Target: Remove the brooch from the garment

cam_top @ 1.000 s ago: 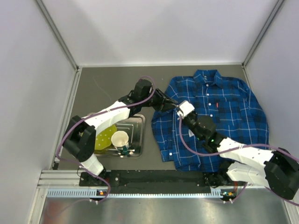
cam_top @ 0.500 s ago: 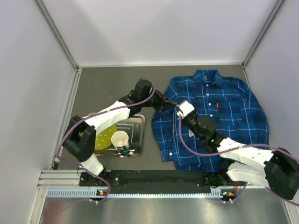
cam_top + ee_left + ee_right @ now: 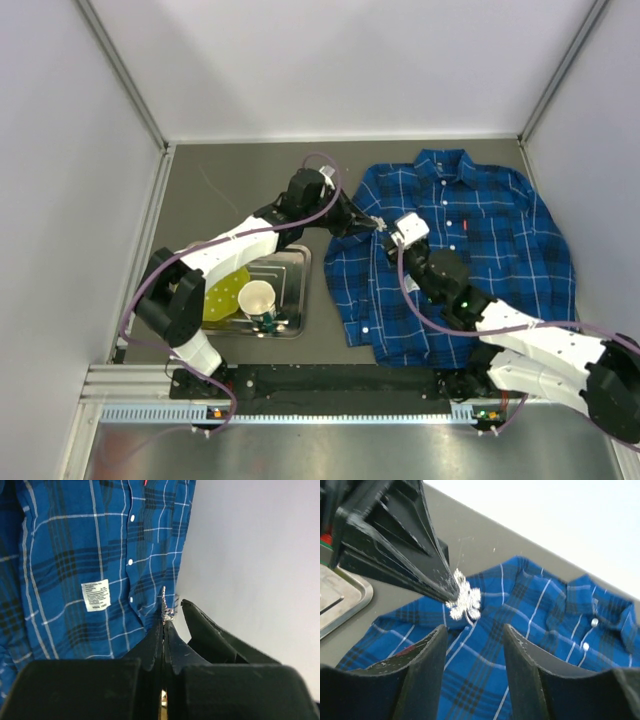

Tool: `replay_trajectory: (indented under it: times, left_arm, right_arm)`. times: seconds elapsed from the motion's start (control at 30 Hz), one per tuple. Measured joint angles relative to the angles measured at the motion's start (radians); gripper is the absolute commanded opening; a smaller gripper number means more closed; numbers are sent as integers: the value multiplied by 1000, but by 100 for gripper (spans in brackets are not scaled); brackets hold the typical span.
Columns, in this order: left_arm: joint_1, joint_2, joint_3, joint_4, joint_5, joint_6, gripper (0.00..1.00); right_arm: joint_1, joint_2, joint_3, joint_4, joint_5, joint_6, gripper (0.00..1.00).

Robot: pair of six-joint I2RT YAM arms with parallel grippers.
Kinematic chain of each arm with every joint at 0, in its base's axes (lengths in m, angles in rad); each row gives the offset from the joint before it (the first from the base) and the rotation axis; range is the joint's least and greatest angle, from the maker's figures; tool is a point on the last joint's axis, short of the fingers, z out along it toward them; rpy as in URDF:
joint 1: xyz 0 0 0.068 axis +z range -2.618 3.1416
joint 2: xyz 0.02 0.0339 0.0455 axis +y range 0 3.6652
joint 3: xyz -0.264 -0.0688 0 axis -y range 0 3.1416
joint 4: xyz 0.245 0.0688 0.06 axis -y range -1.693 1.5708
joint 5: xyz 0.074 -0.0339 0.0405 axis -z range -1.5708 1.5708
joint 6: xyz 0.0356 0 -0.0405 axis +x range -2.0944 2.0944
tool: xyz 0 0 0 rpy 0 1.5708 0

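Note:
The garment (image 3: 480,230), a blue plaid shirt, lies flat on the right side of the table. My left gripper (image 3: 372,224) reaches over its left sleeve and is shut on the brooch (image 3: 165,607), a small silvery flower cluster sticking out past its tips (image 3: 164,622). In the right wrist view the brooch (image 3: 464,600) sits at the point of the left gripper (image 3: 447,587), with the shirt (image 3: 545,610) behind it. My right gripper (image 3: 475,629) stands open just short of the brooch and holds nothing; in the top view it (image 3: 394,232) is right beside the left one.
A metal tray (image 3: 298,290) lies left of the shirt, with a paper cup (image 3: 258,298) and a yellow item (image 3: 225,295) on it. A white cloth tag (image 3: 95,595) shows on the shirt. Walls enclose the table on three sides.
My left gripper has shut on the brooch. My right gripper has opened, let go and drawn back slightly to the right.

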Motion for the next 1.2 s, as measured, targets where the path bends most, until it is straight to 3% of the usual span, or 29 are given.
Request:
replay_trajectory:
  times: [0.07, 0.2, 0.33, 0.57, 0.67, 0.83, 1.13, 1.2]
  left_arm:
    - [2, 0, 3, 2, 13, 87, 0]
    - [6, 0, 10, 2, 66, 283, 0]
    - [10, 0, 13, 2, 144, 479, 0]
    - [12, 2, 28, 2, 300, 709, 0]
    - [12, 2, 30, 21, 364, 758, 0]
    - [12, 2, 30, 71, 472, 794, 0]
    - [13, 2, 30, 129, 569, 788, 0]
    - [16, 2, 30, 137, 567, 778, 0]
  right_arm:
    - [0, -37, 2, -74, 14, 51, 50]
    - [1, -123, 6, -268, 28, 163, 60]
    - [-44, -239, 6, -413, -16, 283, 61]
    - [-358, -252, 45, -568, -339, 480, 59]
    - [-438, -173, 108, -613, -519, 541, 60]
    - [-444, -148, 200, -651, -703, 605, 61]
    - [-446, -172, 305, -742, -772, 632, 62]
    - [-446, -173, 305, -766, -761, 628, 67]
